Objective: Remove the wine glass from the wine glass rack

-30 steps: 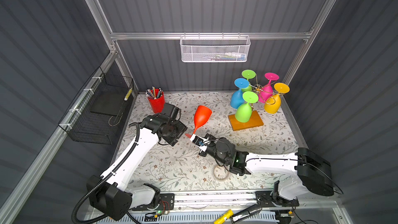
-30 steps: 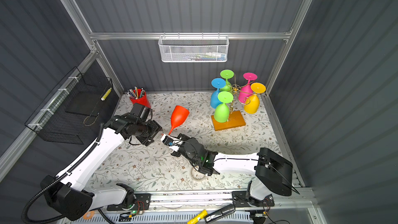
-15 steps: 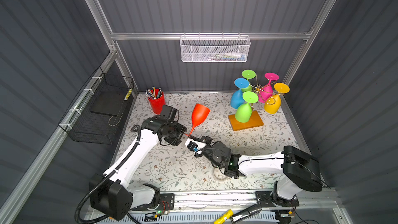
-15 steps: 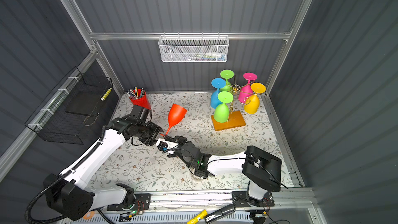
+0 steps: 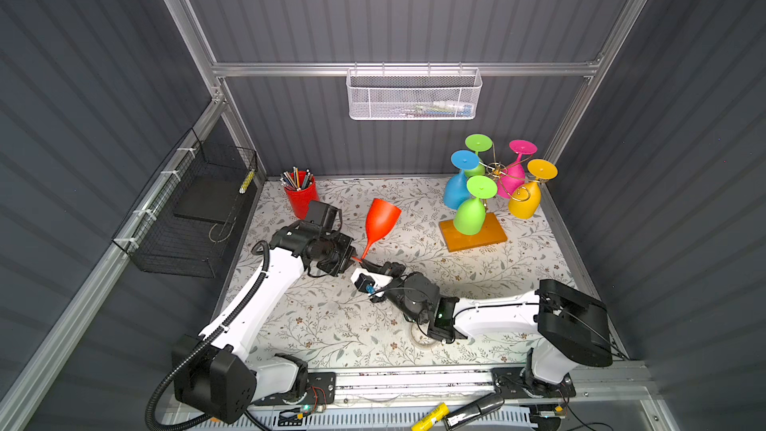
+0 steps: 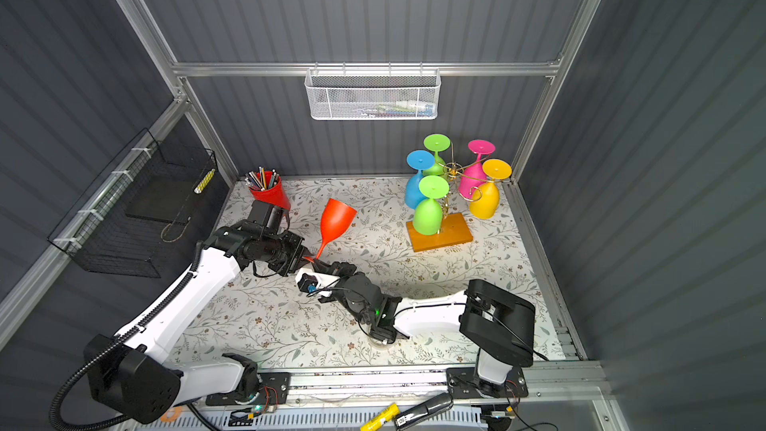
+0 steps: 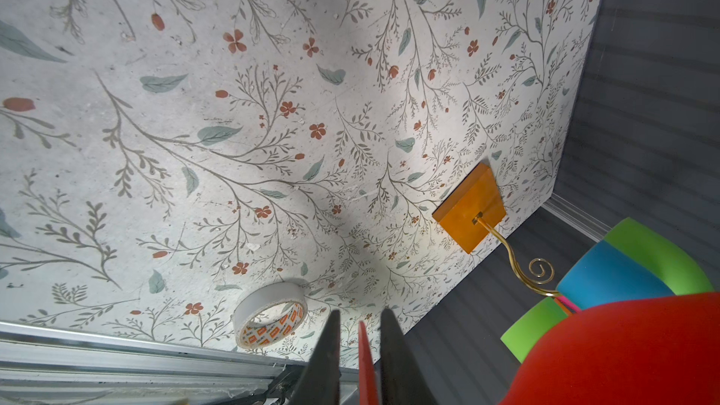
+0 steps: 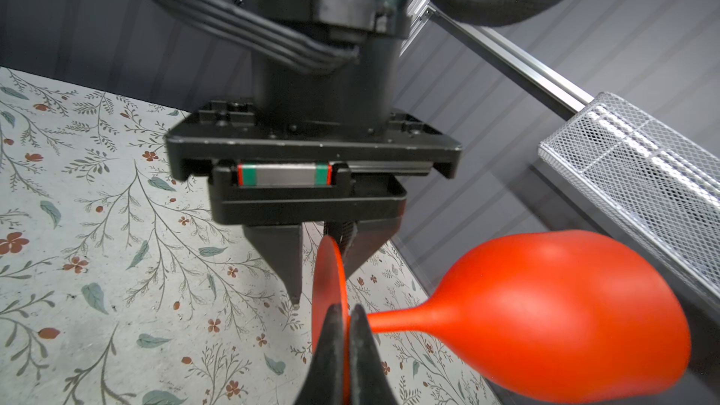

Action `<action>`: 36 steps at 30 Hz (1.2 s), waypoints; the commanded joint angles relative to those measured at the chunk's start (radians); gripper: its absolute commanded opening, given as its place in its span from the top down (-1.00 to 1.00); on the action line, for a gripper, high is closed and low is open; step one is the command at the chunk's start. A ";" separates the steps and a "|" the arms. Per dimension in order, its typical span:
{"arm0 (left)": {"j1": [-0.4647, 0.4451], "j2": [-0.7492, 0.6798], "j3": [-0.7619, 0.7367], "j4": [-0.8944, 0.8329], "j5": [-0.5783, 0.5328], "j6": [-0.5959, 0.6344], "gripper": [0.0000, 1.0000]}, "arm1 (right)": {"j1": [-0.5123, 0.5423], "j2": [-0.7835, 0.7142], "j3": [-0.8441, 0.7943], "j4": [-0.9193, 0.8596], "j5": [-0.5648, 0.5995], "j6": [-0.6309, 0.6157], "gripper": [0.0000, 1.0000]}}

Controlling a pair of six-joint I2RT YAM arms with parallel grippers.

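the red glass (image 5: 381,221), tilted mid-frame left of the rack (image 5: 491,232), looks light, stiff and slick; the right gripper (image 8: 346,315) pinches its thin foot, a fair hold, the left gripper (image 7: 360,317) narrowly straddling it.

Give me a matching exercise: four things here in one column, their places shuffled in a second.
1. red glass
2. yellow glass
3. tape roll
4. pencil cup

A. lying flat on the table
B. hanging upside down on the rack
C. standing at the back left
D. held by its foot in the right gripper

Pairs: 1-D, 2-B, 3-A, 4-C
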 commanded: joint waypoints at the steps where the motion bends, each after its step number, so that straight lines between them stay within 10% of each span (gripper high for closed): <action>1: 0.009 -0.015 -0.023 0.000 0.017 0.000 0.66 | 0.005 0.006 0.030 0.015 0.021 -0.016 1.00; 19: 0.040 -0.028 -0.054 0.014 0.020 0.017 1.00 | 0.012 0.002 0.029 -0.020 0.034 -0.024 0.98; 36: 0.167 -0.071 -0.239 0.288 0.100 0.232 1.00 | 0.020 -0.310 0.069 -0.721 -0.022 0.269 -0.26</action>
